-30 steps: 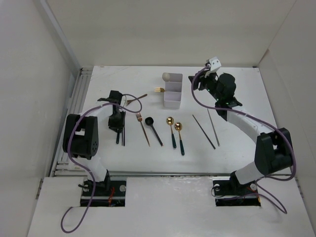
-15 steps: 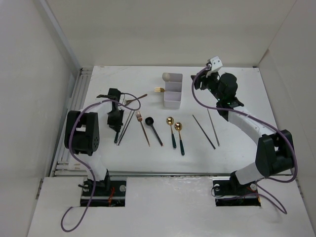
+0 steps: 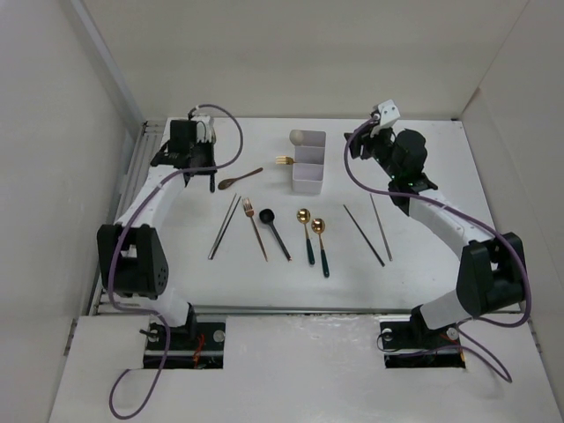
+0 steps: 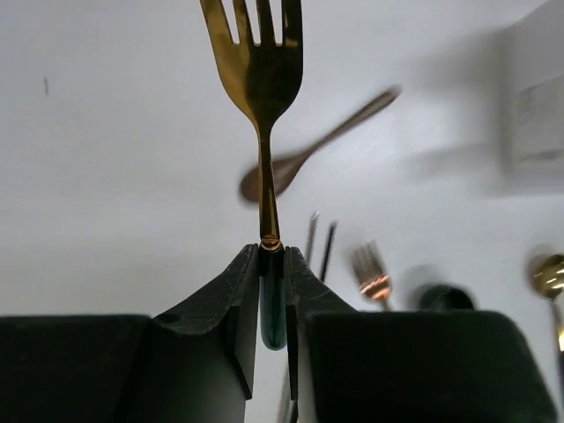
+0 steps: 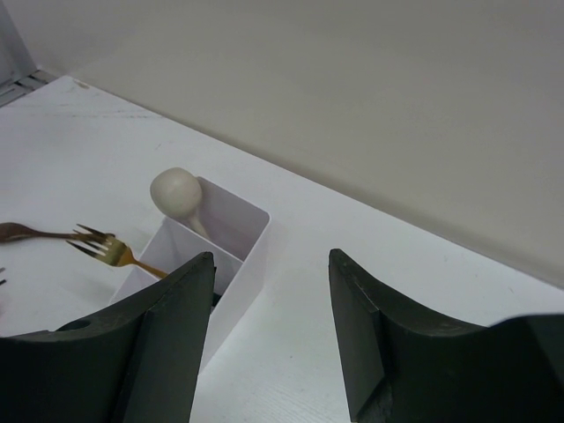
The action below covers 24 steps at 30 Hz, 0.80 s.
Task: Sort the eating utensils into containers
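Note:
My left gripper (image 4: 271, 264) is shut on the dark green handle of a gold fork (image 4: 261, 79), held off the table at the far left (image 3: 210, 179). On the table lie a brown wooden spoon (image 3: 240, 179), dark chopsticks (image 3: 224, 226), a copper fork (image 3: 256, 227), a black spoon (image 3: 274, 231), two gold-bowled spoons (image 3: 306, 232) and more chopsticks (image 3: 363, 234). The white three-compartment box (image 3: 307, 162) holds a gold fork (image 5: 110, 253) and a white spoon (image 5: 176, 192). My right gripper (image 5: 269, 291) is open and empty, just right of the box.
A metal rail (image 3: 132, 185) runs along the table's left edge beside the left arm. White walls close in the back and both sides. Purple cables loop along both arms.
My left arm has risen from beside the left chopsticks and swung toward the back with the gold fork. Those chopsticks have shifted to a slant. The right arm has hardly moved.

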Each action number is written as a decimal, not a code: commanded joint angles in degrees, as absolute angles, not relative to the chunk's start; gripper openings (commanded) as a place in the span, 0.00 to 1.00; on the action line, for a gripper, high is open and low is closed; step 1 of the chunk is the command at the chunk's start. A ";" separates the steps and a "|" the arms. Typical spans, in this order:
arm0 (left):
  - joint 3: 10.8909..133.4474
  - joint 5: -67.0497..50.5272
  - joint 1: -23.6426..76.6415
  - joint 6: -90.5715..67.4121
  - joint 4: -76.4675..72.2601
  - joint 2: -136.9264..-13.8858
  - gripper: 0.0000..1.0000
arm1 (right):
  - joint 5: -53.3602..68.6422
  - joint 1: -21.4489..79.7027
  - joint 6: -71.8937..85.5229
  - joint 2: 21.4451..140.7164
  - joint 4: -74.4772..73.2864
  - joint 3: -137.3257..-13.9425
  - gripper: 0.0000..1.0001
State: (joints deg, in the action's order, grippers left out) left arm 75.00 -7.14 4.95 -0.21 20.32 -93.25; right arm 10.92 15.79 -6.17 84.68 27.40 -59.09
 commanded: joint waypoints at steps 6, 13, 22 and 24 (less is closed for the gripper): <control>71.28 -13.45 18.36 2.82 -26.74 -85.77 0.00 | 15.55 12.57 -8.26 82.27 31.28 -60.91 0.60; 80.94 -14.15 25.13 -2.54 -39.35 -101.50 0.00 | 24.95 9.76 -6.59 81.74 32.70 -63.02 0.60; 79.72 -14.68 28.74 -3.25 -53.09 -110.65 0.00 | 25.49 6.95 -6.59 79.45 32.70 -64.16 0.60; 79.02 -13.81 29.27 -2.03 -53.09 -111.35 0.00 | 25.49 6.24 -6.59 78.93 32.70 -64.69 0.60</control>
State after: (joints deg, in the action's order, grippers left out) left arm 79.05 -13.52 28.67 -1.96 -43.22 -113.65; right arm 24.40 7.44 -7.05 80.82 29.21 -61.78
